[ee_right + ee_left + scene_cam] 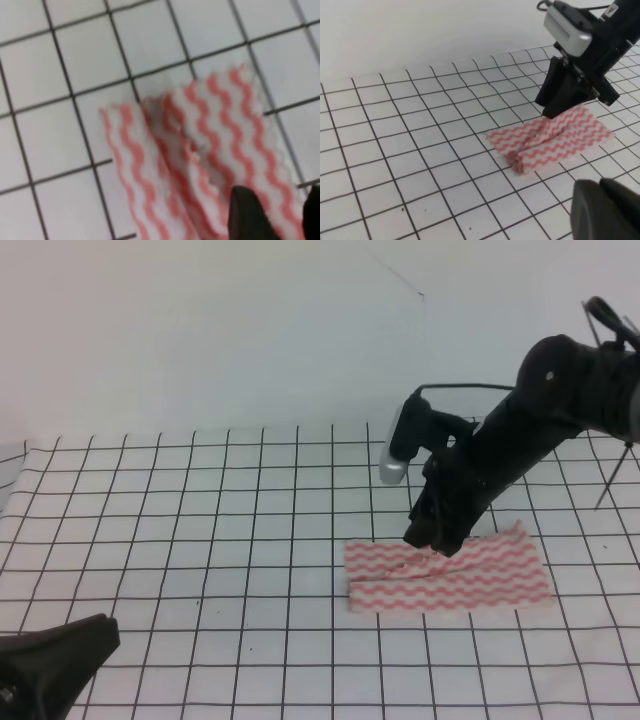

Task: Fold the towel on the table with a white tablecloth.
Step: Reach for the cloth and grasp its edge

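The towel, pink-red and white wavy stripes, lies folded into a strip on the white grid tablecloth right of centre; the table itself is covered. One layer overlaps along a diagonal crease. My right gripper points down at the towel's upper left part, its tips at the cloth. In the right wrist view the two dark fingertips stand apart over the towel, with nothing pinched between them. My left gripper sits low at the front left, far from the towel, its fingers together.
The right arm and its wrist camera reach over the back right of the tablecloth. A plain white wall rises behind. The cloth's left edge shows at the far left. A thin rod leans at the far right.
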`<action>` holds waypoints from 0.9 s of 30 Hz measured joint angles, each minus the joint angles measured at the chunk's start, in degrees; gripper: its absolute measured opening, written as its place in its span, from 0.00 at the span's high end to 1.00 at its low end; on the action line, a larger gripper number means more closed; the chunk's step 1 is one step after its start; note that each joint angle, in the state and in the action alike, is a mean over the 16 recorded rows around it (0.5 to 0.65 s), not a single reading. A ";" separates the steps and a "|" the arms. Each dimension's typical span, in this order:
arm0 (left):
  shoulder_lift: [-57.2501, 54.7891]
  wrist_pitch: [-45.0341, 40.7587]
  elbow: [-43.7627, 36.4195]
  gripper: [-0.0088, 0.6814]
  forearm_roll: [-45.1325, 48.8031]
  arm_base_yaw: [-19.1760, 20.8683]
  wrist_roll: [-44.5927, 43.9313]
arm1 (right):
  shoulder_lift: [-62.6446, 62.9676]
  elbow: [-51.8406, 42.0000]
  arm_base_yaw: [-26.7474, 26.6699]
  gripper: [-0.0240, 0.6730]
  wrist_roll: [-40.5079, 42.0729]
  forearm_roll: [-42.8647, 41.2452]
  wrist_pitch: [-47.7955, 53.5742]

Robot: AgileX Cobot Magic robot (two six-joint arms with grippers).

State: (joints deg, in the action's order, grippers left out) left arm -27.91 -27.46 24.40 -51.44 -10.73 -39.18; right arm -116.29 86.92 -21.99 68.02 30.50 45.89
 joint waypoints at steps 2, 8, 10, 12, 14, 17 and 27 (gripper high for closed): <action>0.00 -0.03 0.00 0.99 0.00 0.00 0.02 | -1.65 1.90 -0.13 0.61 -1.20 -2.47 2.01; 0.00 -0.11 0.00 0.99 -0.04 0.00 0.08 | -5.94 6.68 -0.23 0.61 -2.29 -6.34 7.55; 0.00 -0.11 0.00 0.99 -0.04 0.00 0.08 | -6.96 7.77 -0.30 0.61 -2.26 -6.98 8.72; 0.00 -0.11 0.00 0.99 -0.04 0.00 0.08 | -7.76 8.62 -0.45 0.61 -2.14 -7.45 9.56; 0.00 -0.11 0.00 0.99 -0.04 0.00 0.08 | -8.36 9.21 -0.66 0.61 -1.97 -7.79 10.16; 0.00 -0.11 0.00 0.99 -0.04 0.00 0.08 | -9.00 9.68 -1.06 0.61 -1.71 -8.01 10.66; 0.00 -0.13 0.00 0.99 -0.08 0.00 0.08 | -10.65 9.82 -2.40 0.62 -0.99 -8.07 11.07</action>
State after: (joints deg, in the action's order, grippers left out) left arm -27.91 -27.59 24.40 -51.52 -10.73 -39.09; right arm -126.94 96.74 -24.39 67.04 22.43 56.96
